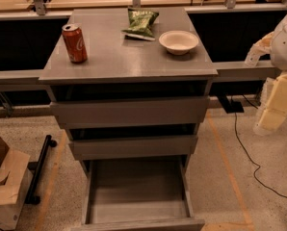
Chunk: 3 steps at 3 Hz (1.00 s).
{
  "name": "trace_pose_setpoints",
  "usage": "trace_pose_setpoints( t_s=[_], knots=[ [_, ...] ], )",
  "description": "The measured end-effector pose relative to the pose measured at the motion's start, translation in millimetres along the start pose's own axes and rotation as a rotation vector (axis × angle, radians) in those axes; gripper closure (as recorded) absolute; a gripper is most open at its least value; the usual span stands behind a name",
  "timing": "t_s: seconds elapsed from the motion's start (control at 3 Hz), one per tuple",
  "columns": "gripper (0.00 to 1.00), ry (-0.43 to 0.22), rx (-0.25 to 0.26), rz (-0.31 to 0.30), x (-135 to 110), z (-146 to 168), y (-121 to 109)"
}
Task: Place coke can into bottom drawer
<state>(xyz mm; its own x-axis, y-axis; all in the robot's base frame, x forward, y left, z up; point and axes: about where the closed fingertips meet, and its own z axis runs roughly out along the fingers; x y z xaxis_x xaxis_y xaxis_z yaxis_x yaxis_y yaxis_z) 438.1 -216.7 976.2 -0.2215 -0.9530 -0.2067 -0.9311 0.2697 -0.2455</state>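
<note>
The red coke can [74, 43] stands upright on the left side of the grey cabinet top [129, 64]. The bottom drawer [138, 194] is pulled out towards me and nothing lies in it. The two narrower drawers above it are slightly ajar. My gripper [274, 107], white with yellowish pads, hangs at the right edge of the view, beside the cabinet and higher than its top. It is far from the can and holds nothing that I can see.
A green chip bag [140, 24] and a white bowl [178, 41] lie on the back of the cabinet top. A cardboard box [4, 182] and a black bar [40, 170] are on the floor at left. A black cable [247, 153] runs across the floor at right.
</note>
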Motion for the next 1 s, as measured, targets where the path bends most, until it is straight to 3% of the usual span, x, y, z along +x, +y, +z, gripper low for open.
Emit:
trace_pose_setpoints(
  t_s=[0.33, 0.67, 1.0],
  knots=[
    [0.00, -0.012, 0.009, 0.005, -1.8, -0.1, -1.9],
    [0.00, -0.109, 0.026, 0.003, -22.8, 9.4, -13.3],
    [0.00, -0.109, 0.026, 0.003, -22.9, 9.3, -13.3]
  ],
)
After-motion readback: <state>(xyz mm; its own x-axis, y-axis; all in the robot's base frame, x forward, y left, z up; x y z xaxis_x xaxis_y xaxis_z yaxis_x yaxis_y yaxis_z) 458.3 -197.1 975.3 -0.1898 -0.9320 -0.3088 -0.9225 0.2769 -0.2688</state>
